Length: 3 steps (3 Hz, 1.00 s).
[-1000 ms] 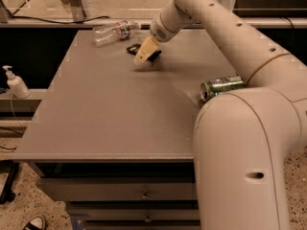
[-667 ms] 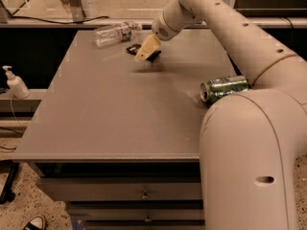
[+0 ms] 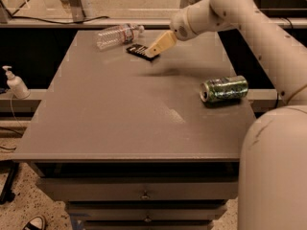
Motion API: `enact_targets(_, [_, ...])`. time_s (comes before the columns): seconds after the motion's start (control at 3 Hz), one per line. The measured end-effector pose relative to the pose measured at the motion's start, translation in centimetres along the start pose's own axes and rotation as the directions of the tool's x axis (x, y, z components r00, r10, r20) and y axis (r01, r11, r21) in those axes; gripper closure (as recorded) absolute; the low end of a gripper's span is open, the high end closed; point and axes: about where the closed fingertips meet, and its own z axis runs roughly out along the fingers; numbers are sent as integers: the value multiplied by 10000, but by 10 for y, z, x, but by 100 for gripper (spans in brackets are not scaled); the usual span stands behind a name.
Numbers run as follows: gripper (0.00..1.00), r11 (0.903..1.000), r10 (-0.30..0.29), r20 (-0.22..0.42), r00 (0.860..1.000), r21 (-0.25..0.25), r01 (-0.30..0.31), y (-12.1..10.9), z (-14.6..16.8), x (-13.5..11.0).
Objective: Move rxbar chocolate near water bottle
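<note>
Black rxbar chocolate lies just beside the water bottle at the surface's far edge. The gripper is near it, whether clamped or apart cannot be told.

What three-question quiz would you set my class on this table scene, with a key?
1. True or false: the bottle stands upright.
2. Which thing is nearest the claw? A: can. B: bar. C: pump dispenser.
3. Fill in: the can lies on its ____.

Key
1. False. It lies on its side at the far end of the table.
2. B. The claw is at the bar's right end, just right of the bottle.
3. Side.
</note>
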Motion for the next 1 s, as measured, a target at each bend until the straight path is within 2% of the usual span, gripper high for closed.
enact_targets(0.33, [0, 9984, 399, 1025, 9939, 364, -438, -10, -46, 11])
enact_targets(0.67, [0, 9940, 493, 1576, 9863, 886, -639, -22, -92, 24])
enact_targets(1.0, [0, 9856, 216, 1986, 9798, 1601, -542, -41, -154, 37])
